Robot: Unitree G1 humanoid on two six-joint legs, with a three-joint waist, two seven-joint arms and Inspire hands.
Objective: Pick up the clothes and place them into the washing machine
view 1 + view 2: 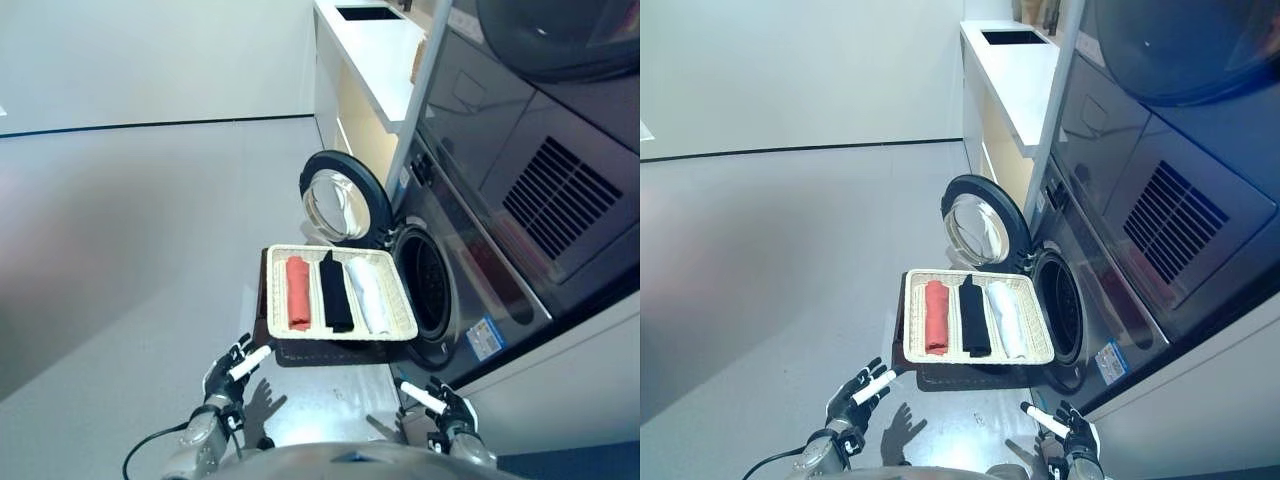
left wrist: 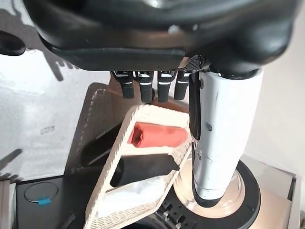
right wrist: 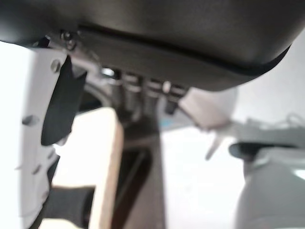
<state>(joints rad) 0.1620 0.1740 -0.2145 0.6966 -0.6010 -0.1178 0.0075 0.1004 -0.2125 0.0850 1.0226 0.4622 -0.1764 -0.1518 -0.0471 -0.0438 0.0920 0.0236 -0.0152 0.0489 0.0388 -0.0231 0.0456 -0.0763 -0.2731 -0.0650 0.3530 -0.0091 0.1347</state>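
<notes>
A shallow wicker basket (image 1: pixel 278 296) rests on a low dark brown box (image 1: pixel 330 353) beside the washing machine (image 1: pixel 470 250). In it lie a red roll (image 1: pixel 298 292), a black roll (image 1: pixel 335 292) and a white roll (image 1: pixel 369 295), side by side. The machine's round door (image 1: pixel 342 200) stands open and the drum opening (image 1: pixel 430 283) is dark. My left hand (image 1: pixel 232 370) hangs open and empty, short of the basket's near left corner. My right hand (image 1: pixel 440 404) is open and empty, near the machine's front. The left wrist view shows the red roll (image 2: pixel 157 135) in the basket (image 2: pixel 114 140) past the fingers.
A white counter (image 1: pixel 375 45) with a dark sink runs along the wall beyond the machine. A second appliance with a vent grille (image 1: pixel 560 195) sits above the washer. Grey floor (image 1: pixel 130 230) stretches to the left.
</notes>
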